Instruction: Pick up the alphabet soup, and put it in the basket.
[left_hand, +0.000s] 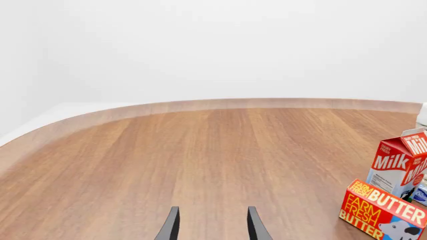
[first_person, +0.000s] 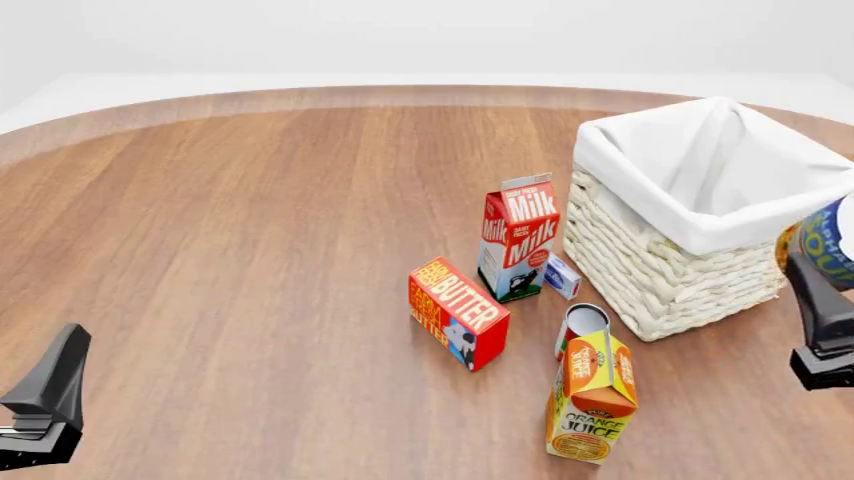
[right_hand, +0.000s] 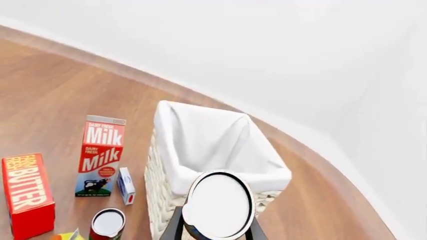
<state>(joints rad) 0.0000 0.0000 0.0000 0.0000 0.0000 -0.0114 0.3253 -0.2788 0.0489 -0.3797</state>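
Front view shows the right hand (first_person: 830, 300) at the right edge, lifted above the worktop (first_person: 267, 230) and clamped on the alphabet soup (first_person: 825, 248), of which only a blue and yellow part is seen at the frame border. The can hangs just beside the right side of the basket (first_person: 667, 270), a little outside its rim as far as I can judge, because the picture cuts it. Left of the basket stands the milk carton (first_person: 518, 240), with a small blue-and-white box (first_person: 562, 276) between them, the butter box (first_person: 458, 312) nearer to the camera, then a red-labelled can (first_person: 582, 327) and the orange juice carton (first_person: 593, 398). The left hand (first_person: 47, 400) rests low at the left corner, well apart from all things. Left wrist view shows the left hand (left_hand: 212, 225) with its two fingers (left_hand: 171, 227) apart and nothing between them, over bare wood, with the milk carton (left_hand: 399, 167) and the butter box (left_hand: 381, 209) at one side. Right wrist view looks along the fingers (right_hand: 172, 229) onto the pale lid of the alphabet soup (right_hand: 219, 205), gripped from both sides, with the basket (right_hand: 207, 140) lining just behind it and the milk carton (right_hand: 100, 155) further off.
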